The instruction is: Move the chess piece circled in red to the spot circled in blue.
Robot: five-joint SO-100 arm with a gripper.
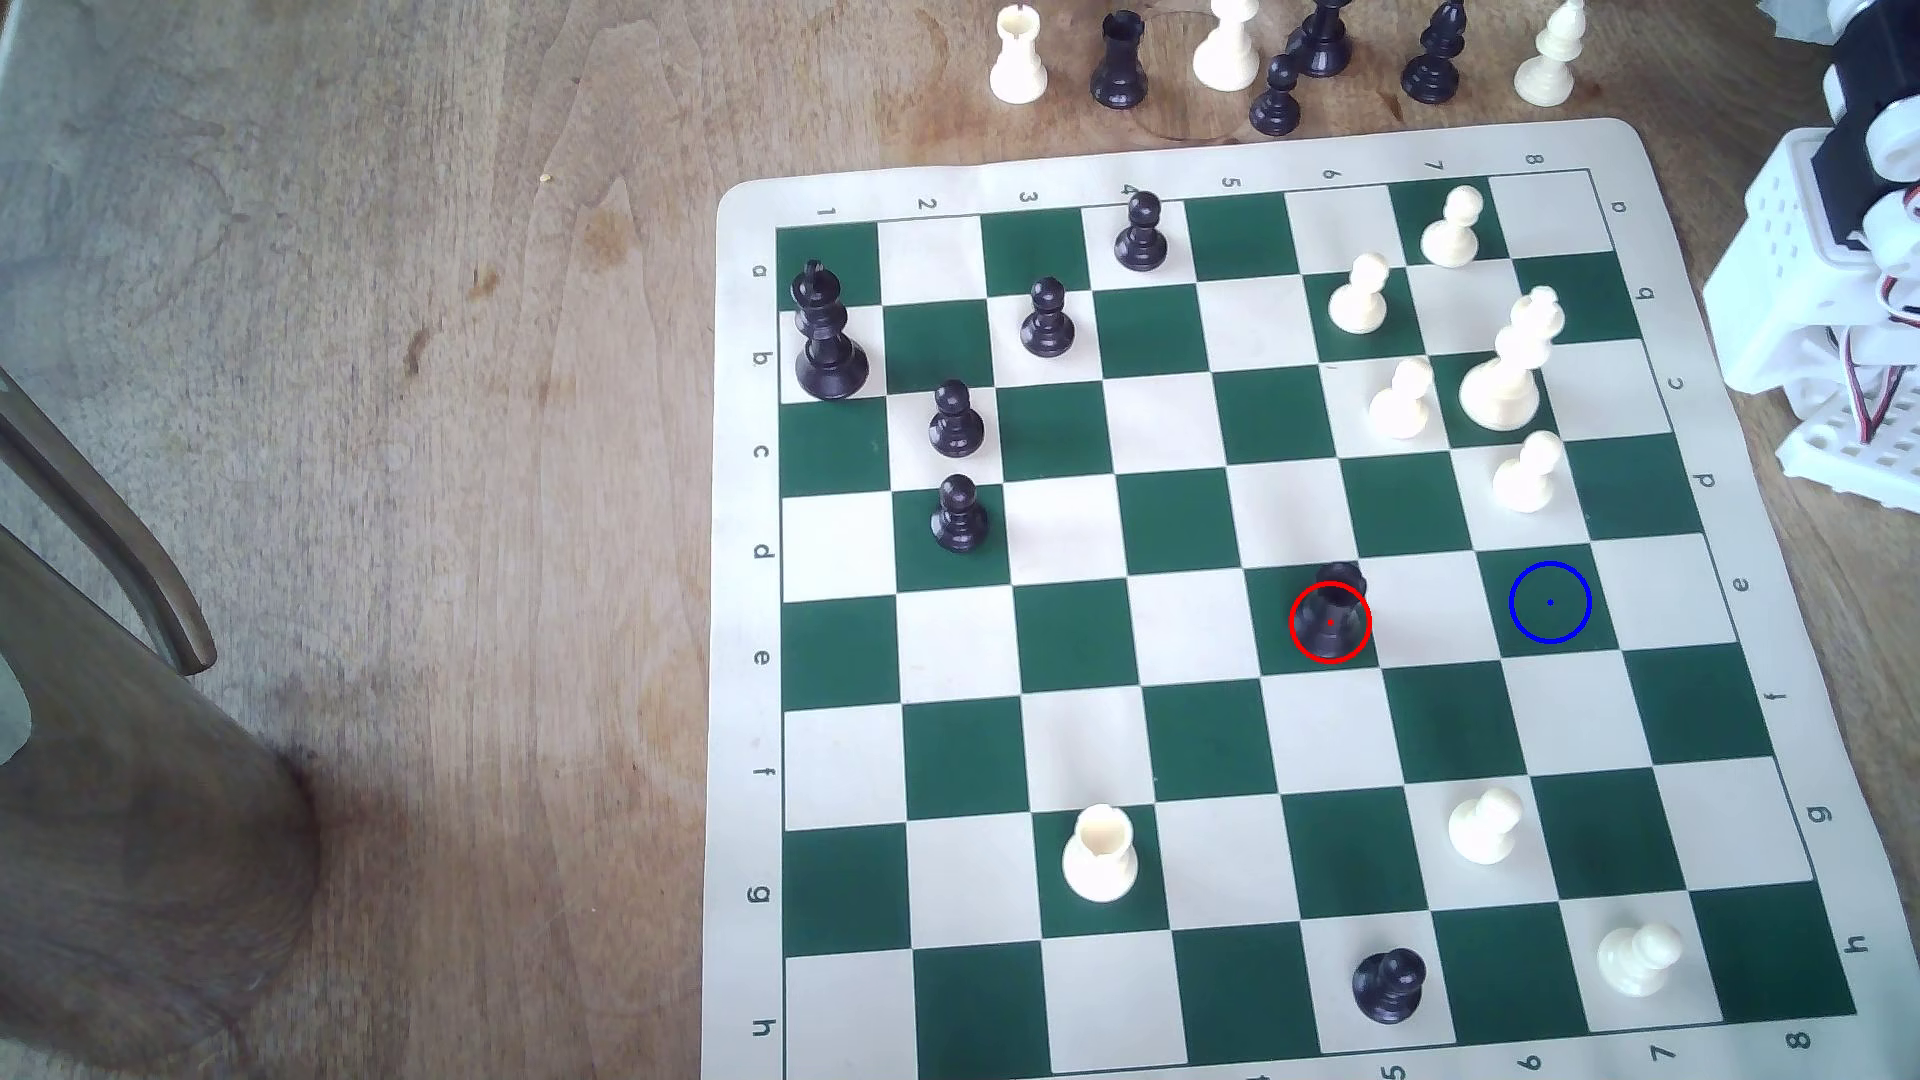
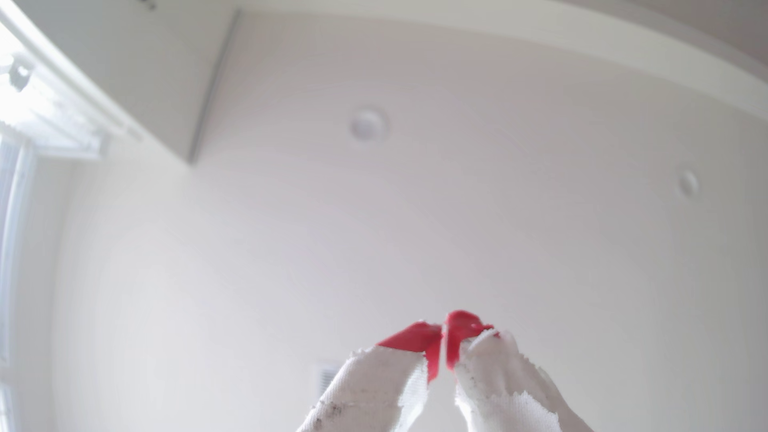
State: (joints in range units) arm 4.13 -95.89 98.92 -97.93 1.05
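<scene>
Nothing of the task is judged to have been done yet. In the wrist view the pincer [image 2: 444,332] is seen pointed up at a pale ceiling, its red tips pressed together with nothing between them and its cloth-wrapped fingers [image 2: 374,390] empty. No board or chess piece is framed by that camera, so the arm is taken to be parked well away from the work.

In the exterior view the arm's white base [image 1: 1829,312] is seen at the right edge, beside the chessboard [image 1: 748,582] that lies on the wooden desk [image 1: 416,519]. The black rook [image 1: 1333,608] is found upright on its dark green square, inside the red ring. The blue-ringed square [image 1: 1550,602] is left bare, in the same row, two squares toward the exterior view's right, with one unoccupied cream square between. A white pawn [image 1: 1525,473] stands just beyond the target.

Everything is therefore left to do: the approach, the grasp, the lift, the short carry and the release. Farther back, captured pieces [image 1: 1278,62] are lined up off the board.
</scene>
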